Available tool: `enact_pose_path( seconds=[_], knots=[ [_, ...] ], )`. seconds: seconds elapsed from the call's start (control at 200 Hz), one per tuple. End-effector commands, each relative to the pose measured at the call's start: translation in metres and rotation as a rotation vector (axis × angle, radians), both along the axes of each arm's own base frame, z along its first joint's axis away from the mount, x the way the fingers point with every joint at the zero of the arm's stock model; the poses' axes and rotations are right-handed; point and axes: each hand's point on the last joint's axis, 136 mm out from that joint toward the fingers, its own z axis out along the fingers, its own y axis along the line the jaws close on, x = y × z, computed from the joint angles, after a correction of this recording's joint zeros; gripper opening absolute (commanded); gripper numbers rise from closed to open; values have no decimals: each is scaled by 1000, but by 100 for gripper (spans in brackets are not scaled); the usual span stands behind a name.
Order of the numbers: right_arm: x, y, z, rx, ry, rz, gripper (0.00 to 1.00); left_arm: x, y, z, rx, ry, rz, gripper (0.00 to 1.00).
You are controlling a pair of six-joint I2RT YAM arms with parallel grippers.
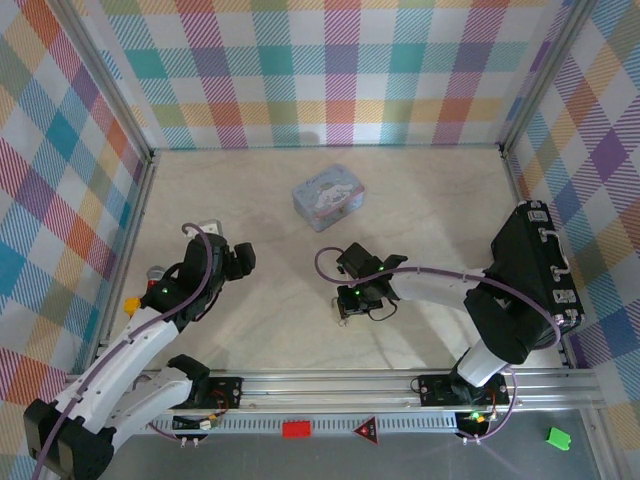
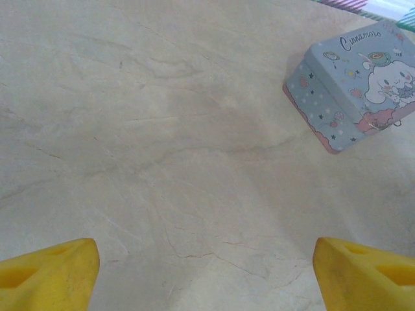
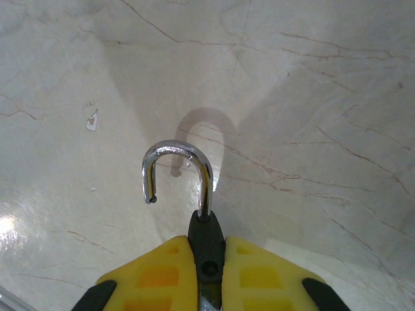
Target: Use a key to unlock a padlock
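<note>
My right gripper (image 3: 207, 245) is shut on the black body of the padlock (image 3: 206, 249). The lock's silvery shackle (image 3: 176, 150) stands up above the fingers, sprung open, with its left end hanging free. In the top view this gripper (image 1: 352, 305) hovers low over the middle of the table. I cannot make out the key. My left gripper (image 1: 238, 260) is at the left of the table, open. Its yellow fingertips (image 2: 65, 265) stand wide apart over bare tabletop, with nothing between them.
A pale blue cartoon-printed tin (image 1: 328, 197) (image 2: 356, 91) lies at the back centre of the table. A black case (image 1: 535, 260) stands at the right wall. A small yellow knob (image 1: 131, 303) sits by the left wall. Plaid walls enclose three sides.
</note>
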Motion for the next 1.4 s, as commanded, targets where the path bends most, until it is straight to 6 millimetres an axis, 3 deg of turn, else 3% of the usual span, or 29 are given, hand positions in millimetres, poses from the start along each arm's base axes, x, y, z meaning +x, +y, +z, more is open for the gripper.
enact_pose_path(
  seconds=[0.0,0.235,0.33,0.455,0.54,0.77,0.82,0.935,1.01,1.125,1.315,1.395],
  knots=[
    [1,-19,-9,-103,-6,-34,22,3,4,4,-12,-47,24,87],
    [10,-33,9,-155,-89,-39,42,4,11,4,4,-70,56,90],
    [16,-40,21,-183,-140,-36,45,4,15,7,13,-87,76,90],
    [29,-49,47,-204,-253,-38,48,4,27,12,40,-120,130,92],
    [42,-59,72,-221,-369,-47,50,3,37,14,70,-134,178,100],
    [88,-119,146,-346,-804,-285,99,0,71,14,158,-174,367,100],
    [97,-125,155,-344,-884,-312,99,3,73,14,174,-191,382,100],
    [116,-139,154,-297,-940,-368,99,24,56,7,215,-279,281,100],
    [124,-157,143,-324,-908,-399,99,24,62,-4,229,-280,322,100],
    [140,-203,132,-411,-872,-515,99,30,68,-15,306,-287,331,100],
    [162,-245,110,-453,-873,-617,99,58,62,-15,387,-315,269,100],
    [168,-257,110,-468,-882,-657,99,70,62,-22,454,-328,252,100]
  ],
)
